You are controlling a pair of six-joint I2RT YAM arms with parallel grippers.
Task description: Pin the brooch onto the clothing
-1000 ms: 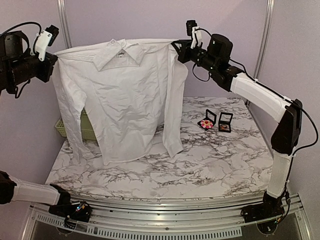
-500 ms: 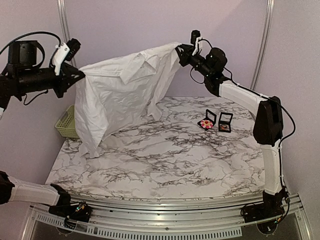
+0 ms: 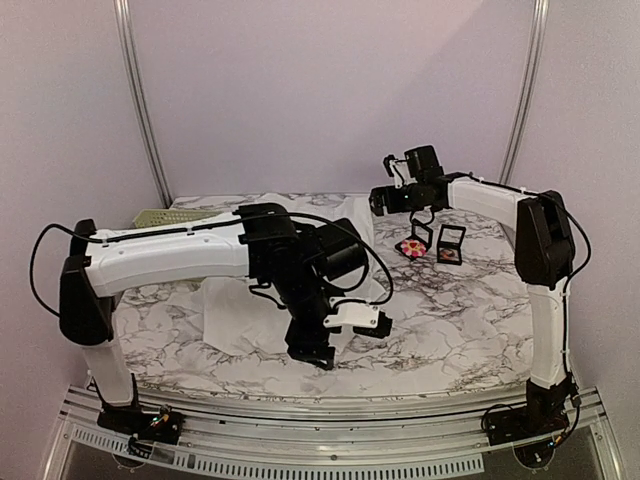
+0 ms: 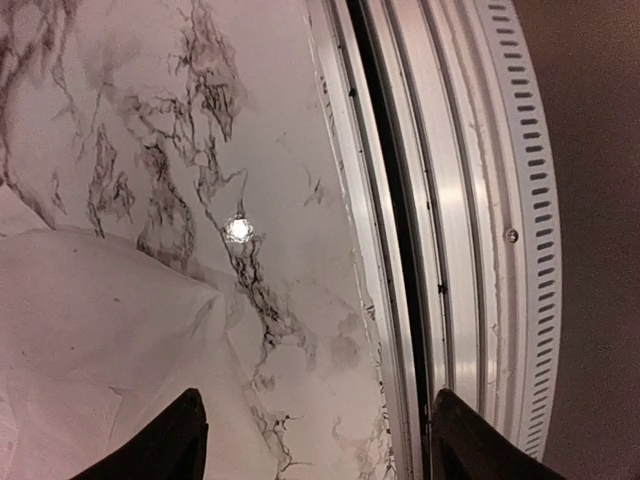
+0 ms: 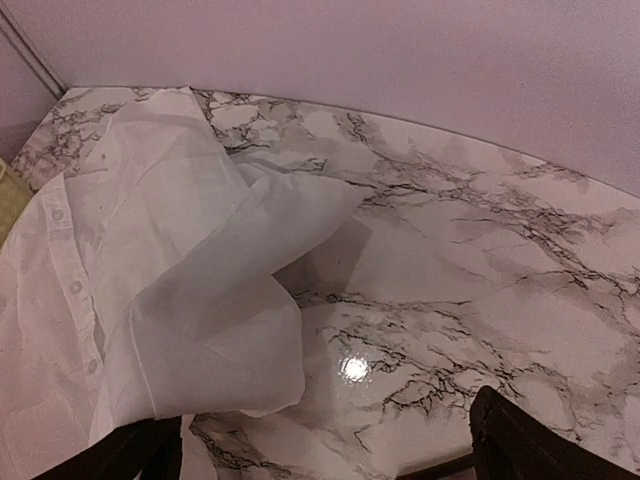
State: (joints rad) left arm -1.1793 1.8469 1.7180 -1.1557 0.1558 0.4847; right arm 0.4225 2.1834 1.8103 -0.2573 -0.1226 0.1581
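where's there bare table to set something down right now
Best: front-right marble of the table, between the shirt and the right arm's upright link. Also a narrow strip along the near edge beside the shirt. Crowded: back right, two open boxes near the right gripper; centre-left, shirt under the left arm.

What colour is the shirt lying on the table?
White; the shirt shows best in the right wrist view.

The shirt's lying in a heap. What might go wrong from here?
The thin white button-front shirt lies rumpled and folded over itself, so a pin might catch two layers. The two small open black boxes stand close together near the right hand; a clumsy reach could knock one over.
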